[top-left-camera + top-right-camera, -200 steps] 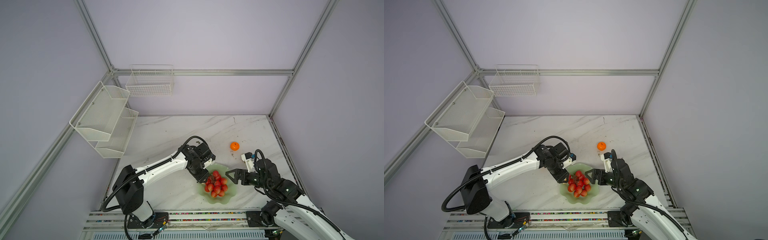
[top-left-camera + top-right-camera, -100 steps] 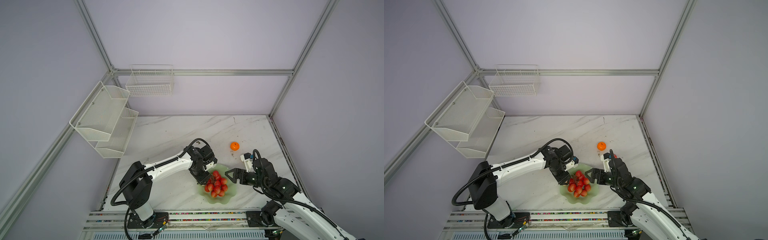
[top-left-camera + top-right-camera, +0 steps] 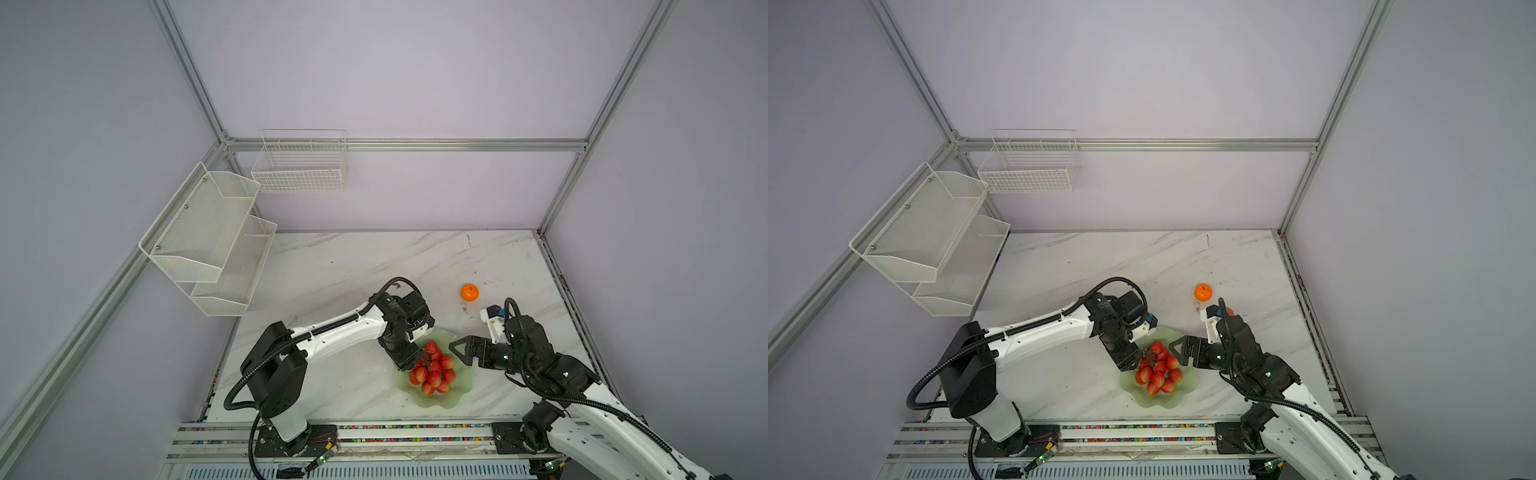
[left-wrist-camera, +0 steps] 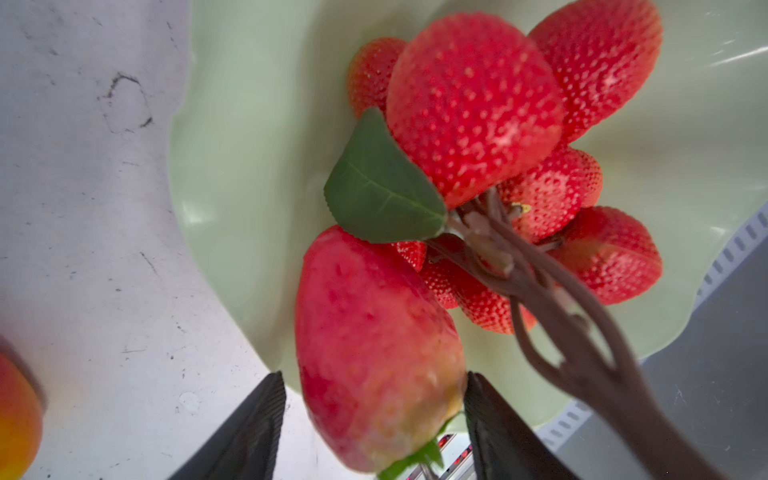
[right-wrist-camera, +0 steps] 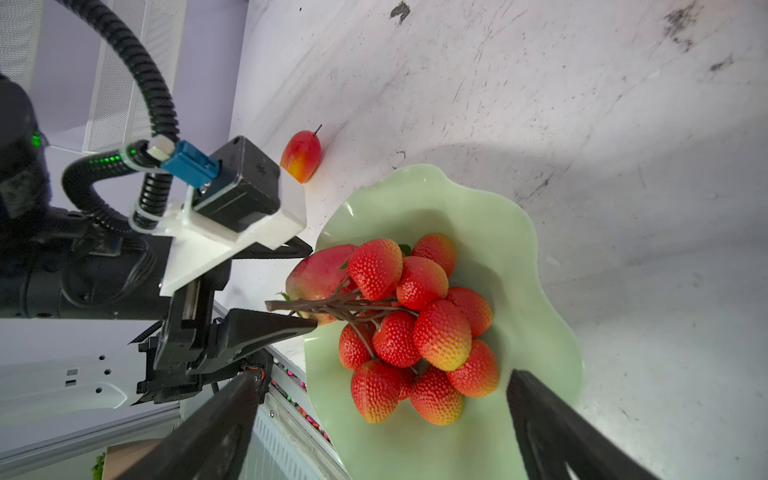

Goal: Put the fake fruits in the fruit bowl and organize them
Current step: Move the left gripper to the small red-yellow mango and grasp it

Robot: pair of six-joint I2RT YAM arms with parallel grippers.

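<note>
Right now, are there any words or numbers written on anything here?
No words or numbers can be read.
The black camera box has a tiny mark, too small to make out.
The bowl, the strawberry bunch and the orange carry no writing.

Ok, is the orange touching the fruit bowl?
Apart. Both top views show the orange sitting on the marble table beyond the far rim of the fruit bowl, with bare tabletop between them.
</note>
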